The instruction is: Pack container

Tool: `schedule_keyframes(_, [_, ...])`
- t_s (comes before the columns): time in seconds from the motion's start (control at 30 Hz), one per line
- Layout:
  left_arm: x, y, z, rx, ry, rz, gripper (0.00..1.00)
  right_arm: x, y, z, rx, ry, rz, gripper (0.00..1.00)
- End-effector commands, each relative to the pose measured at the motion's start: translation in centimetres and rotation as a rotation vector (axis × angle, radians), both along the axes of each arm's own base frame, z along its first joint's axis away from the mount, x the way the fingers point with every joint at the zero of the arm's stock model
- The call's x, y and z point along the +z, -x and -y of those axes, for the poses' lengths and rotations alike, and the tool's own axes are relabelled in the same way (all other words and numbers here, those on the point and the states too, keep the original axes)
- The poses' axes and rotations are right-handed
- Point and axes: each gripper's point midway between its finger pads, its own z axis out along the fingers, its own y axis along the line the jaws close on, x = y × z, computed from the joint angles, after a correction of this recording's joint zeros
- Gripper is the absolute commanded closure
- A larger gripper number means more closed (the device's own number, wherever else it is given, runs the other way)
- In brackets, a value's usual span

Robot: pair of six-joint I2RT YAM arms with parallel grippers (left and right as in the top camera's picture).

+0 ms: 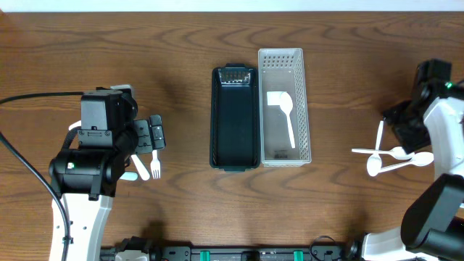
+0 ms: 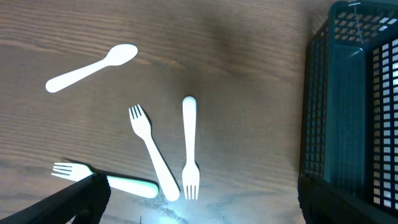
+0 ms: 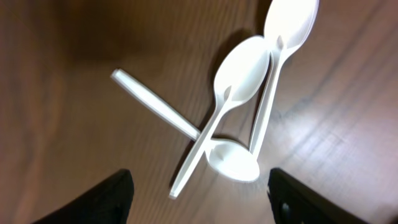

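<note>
Two baskets stand side by side in the middle of the table (image 1: 87, 43): a dark basket (image 1: 234, 123) toward your left arm and a white basket (image 1: 304, 87) touching it. One white spoon (image 1: 284, 112) lies inside the white one. Your left gripper (image 2: 200, 198) hangs wide open over three white forks (image 2: 151, 149) and a lone spoon (image 2: 93, 67), and it holds nothing. One fork is partly hidden under a finger (image 2: 74, 199). Your right gripper (image 3: 199, 193) is partly open and empty. It is above three crossed spoons (image 3: 239, 87) that lie on the wood, well apart from the baskets.
</note>
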Motion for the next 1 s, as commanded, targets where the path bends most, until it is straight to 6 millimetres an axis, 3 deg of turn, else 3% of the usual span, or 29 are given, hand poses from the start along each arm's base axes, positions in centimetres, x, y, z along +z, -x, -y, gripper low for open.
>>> schedule_keyframes(0.0, [0.5,0.0,-0.3,0.008,-0.007,0.009,0.02,-1.9,0.7,0.2,-0.032,-0.004,0.001,0.3])
schedule_keyframes(0.23, [0.2,0.4,-0.3,0.008,-0.009,-0.013,0.02,-4.2,0.6,0.3,-0.034,0.008,0.038,0.42])
schedule_keyframes(0.63, [-0.6,0.2,-0.3,0.008,-0.011,-0.045,0.02,-6.8,1.8,0.1,-0.152,0.006,0.059,0.39])
schedule_keyframes(0.97, [-1.2,-0.1,-0.3,0.008,-0.012,-0.067,0.02,-6.8,1.1,0.4,-0.176,0.013,0.102,0.41])
